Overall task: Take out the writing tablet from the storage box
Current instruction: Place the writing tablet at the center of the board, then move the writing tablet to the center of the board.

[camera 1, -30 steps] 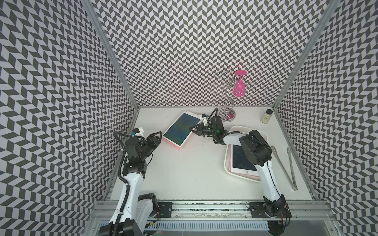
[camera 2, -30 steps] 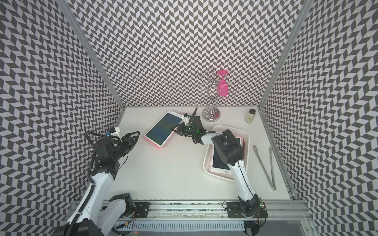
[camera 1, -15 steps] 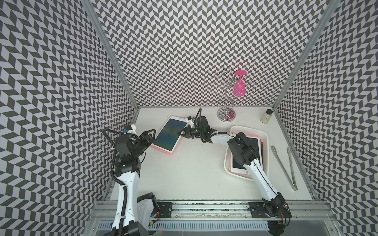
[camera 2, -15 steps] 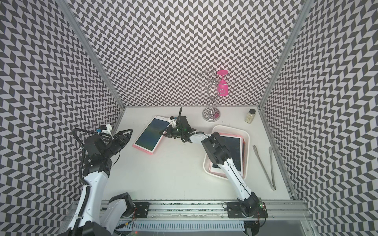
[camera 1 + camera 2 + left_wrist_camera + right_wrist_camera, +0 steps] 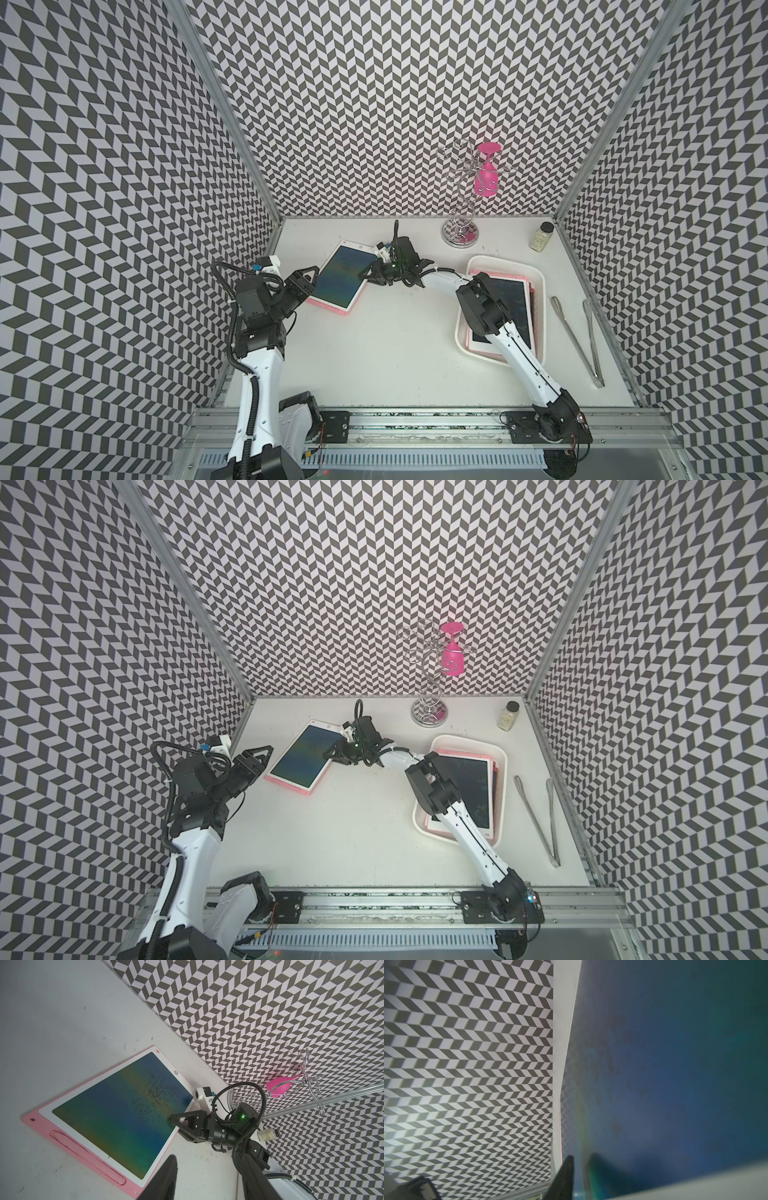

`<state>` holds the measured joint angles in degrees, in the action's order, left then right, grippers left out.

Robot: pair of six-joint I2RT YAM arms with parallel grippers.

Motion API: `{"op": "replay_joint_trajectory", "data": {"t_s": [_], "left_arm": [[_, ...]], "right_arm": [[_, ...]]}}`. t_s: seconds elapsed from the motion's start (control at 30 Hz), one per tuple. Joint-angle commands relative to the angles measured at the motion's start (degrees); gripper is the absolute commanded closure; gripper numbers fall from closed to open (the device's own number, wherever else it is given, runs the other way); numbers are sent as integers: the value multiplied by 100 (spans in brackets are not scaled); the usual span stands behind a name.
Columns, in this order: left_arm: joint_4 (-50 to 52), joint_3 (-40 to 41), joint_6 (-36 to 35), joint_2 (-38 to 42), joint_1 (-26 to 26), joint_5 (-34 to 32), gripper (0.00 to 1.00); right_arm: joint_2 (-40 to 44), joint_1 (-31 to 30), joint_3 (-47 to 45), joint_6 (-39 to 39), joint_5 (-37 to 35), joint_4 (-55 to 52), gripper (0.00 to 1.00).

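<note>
A pink-backed writing tablet (image 5: 338,278) (image 5: 301,762) (image 5: 116,1111) with a dark screen lies on the table, left of the white storage box (image 5: 538,299) (image 5: 501,787). More pink-edged tablets (image 5: 513,303) are stacked in the box, under my right arm. My right gripper (image 5: 368,276) (image 5: 176,1126) straddles the loose tablet's right edge. Its upper finger (image 5: 564,1180) stands slightly off the screen (image 5: 675,1064), so it is open. My left gripper (image 5: 307,280) (image 5: 208,1159) is open high above the table, short of the tablet, with only bare table between its fingers.
A wire glass rack (image 5: 460,235) holding a pink glass (image 5: 486,178) stands at the back. A small jar (image 5: 541,237) sits in the back right corner. Metal tongs (image 5: 582,332) lie right of the box. Patterned walls close in three sides.
My right arm carried the tablet leftward and down onto the table, and its jaws have parted from the edge. The left gripper stays near the tablet's left side.
</note>
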<state>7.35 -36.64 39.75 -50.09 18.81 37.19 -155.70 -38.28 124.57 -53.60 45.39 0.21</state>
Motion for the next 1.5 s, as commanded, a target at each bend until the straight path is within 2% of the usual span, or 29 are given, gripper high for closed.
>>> {"op": "replay_joint_trajectory", "data": {"t_s": [0.0,0.03,0.07,0.13,0.23,0.5,0.57,0.77,0.83,0.9,1.03,1.17,1.3,1.47], "left_arm": [[-103,91,-140,-23,35,-31,47],[-115,98,-143,-40,36,-28,47],[-141,125,-135,-53,35,-31,47],[-183,140,-172,-87,35,-22,47],[-96,70,-352,-163,27,-21,46],[229,-225,-731,-552,-173,-57,43],[420,-427,-942,-840,-470,-243,42],[950,-1320,-1486,-2124,-1848,-1474,42],[1037,-1617,-1566,-2584,-2006,-1464,42],[1289,-2009,-1647,-2971,-2163,-1885,37],[1698,-2599,-1887,-3508,-2483,-2496,36],[1992,-3239,-2046,-4241,-3150,-3322,34],[2048,-3976,-2324,-5160,-3577,-3631,32],[2580,-5079,-2549,-6382,-3621,-4158,30]], "right_arm": [[-123,-39,182,385,-642,-826,55],[-127,-47,293,505,-804,-1058,50],[-133,-54,467,673,-1030,-1400,37],[-151,-57,649,879,-1340,-1787,25],[-141,-48,794,1192,-1868,-2323,1],[160,-48,793,1976,-3090,-3301,1],[424,-39,541,2109,-3259,-3269,1],[1594,92,-401,2518,-3533,-3080,1],[1996,194,-639,2633,-3522,-3202,1],[2520,312,-1073,2759,-3467,-3162,1],[3781,490,-2373,2990,-3352,-2524,1],[4837,688,-3425,3046,-3573,-2055,1],[5536,1088,-4272,3107,-3495,-1745,1],[5993,1654,-5132,3357,-3548,-1849,1]]}}
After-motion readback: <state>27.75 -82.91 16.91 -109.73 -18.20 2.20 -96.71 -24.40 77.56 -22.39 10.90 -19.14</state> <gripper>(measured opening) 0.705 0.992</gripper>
